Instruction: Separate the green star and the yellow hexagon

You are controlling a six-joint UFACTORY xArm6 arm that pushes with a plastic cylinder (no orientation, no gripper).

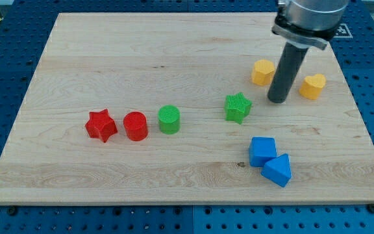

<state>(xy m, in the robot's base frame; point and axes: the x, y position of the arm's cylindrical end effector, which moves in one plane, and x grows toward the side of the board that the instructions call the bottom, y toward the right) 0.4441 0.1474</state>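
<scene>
The green star (237, 106) lies right of the board's middle. The yellow hexagon (262, 72) lies above and to the right of it, a short gap apart. My tip (277, 100) rests on the board just right of the hexagon's lower edge and to the right of the star, touching neither as far as I can tell. The rod rises from the tip to the arm at the view's top right.
A yellow heart (313, 86) lies right of the rod. A blue cube (262, 151) and blue triangle (277, 170) touch at the lower right. A green cylinder (169, 119), red cylinder (136, 126) and red star (101, 125) line up at the left. The wooden board (109, 52) sits on a blue pegboard.
</scene>
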